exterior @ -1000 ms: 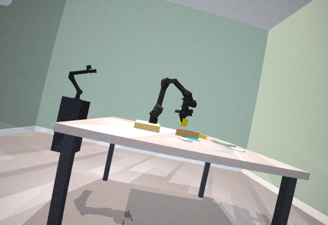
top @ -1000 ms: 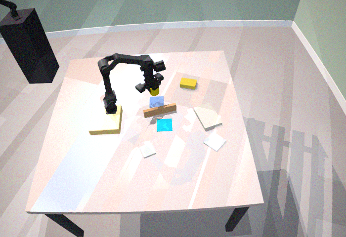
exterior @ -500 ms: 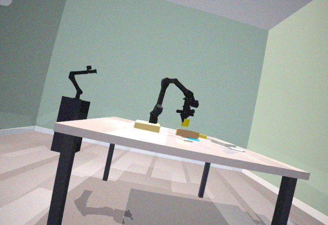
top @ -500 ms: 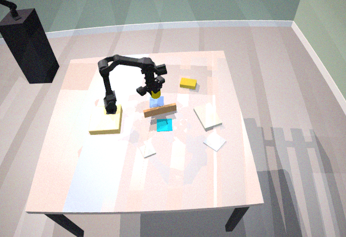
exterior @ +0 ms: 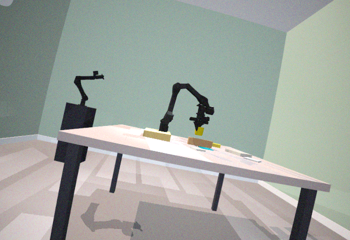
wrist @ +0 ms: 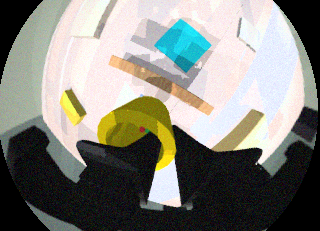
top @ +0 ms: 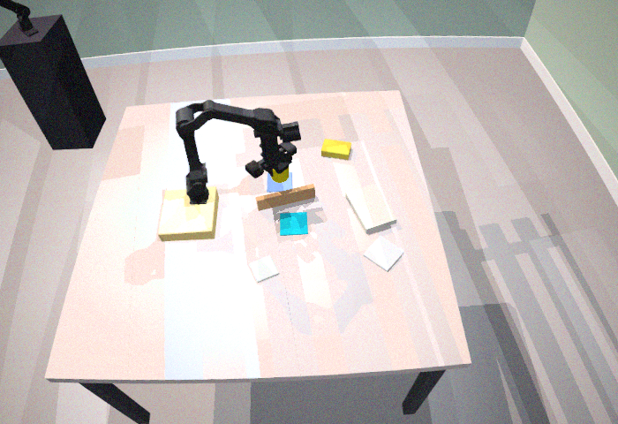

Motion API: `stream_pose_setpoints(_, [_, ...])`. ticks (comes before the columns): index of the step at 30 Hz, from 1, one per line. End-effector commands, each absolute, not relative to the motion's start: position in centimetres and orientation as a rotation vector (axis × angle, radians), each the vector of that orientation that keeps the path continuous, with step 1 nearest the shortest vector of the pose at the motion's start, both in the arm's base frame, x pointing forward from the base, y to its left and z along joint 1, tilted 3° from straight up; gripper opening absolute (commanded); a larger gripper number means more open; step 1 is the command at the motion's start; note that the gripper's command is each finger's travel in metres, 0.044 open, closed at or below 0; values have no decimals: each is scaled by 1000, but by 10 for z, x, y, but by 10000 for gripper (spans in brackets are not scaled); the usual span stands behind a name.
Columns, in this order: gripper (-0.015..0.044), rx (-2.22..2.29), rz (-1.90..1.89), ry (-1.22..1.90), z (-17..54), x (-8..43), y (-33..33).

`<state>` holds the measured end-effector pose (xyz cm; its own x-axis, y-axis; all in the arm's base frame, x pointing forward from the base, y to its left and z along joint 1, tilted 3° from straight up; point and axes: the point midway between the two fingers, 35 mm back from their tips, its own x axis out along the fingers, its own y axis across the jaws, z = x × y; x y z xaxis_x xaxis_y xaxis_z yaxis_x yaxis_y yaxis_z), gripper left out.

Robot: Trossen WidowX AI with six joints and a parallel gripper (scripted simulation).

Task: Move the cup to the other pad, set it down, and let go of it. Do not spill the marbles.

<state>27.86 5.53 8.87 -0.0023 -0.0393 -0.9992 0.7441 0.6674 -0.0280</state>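
Note:
The yellow cup (top: pixel 280 175) (exterior: pixel 199 131) (wrist: pixel 159 107) is held up off the table, about upright. My gripper (exterior: pixel 197 129) (wrist: pixel 167 127) is shut on its wall. A red marble (wrist: pixel 142 129) and part of a green one (wrist: pixel 147 131) show inside the cup; a finger hides the rest of the inside. In the top view the cup overlaps the far part of the blue pad (top: pixel 273 186). The cyan pad (top: pixel 294 223) (exterior: pixel 206 148) (wrist: pixel 183 45) lies bare on the other side of the brown barrier (top: pixel 285 197) (exterior: pixel 199 142) (wrist: pixel 160 84).
The barrier stands between the two pads. A yellow block (top: pixel 336 149) (exterior: pixel 216 145) (wrist: pixel 73 107) lies at the back right. A pale slab (top: pixel 372 207) and a white tile (top: pixel 383 253) lie to the right, another white tile (top: pixel 264 268) nearer the front. The arm stands on a cream block (top: pixel 187 222).

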Motion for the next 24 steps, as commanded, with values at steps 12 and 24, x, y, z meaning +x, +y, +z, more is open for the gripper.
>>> stream_pose_setpoints(12, [0, 617, -686, 1448, 91, 289, 23])
stream_pose_setpoints(24, [0, 615, -688, 1446, 93, 297, -2])
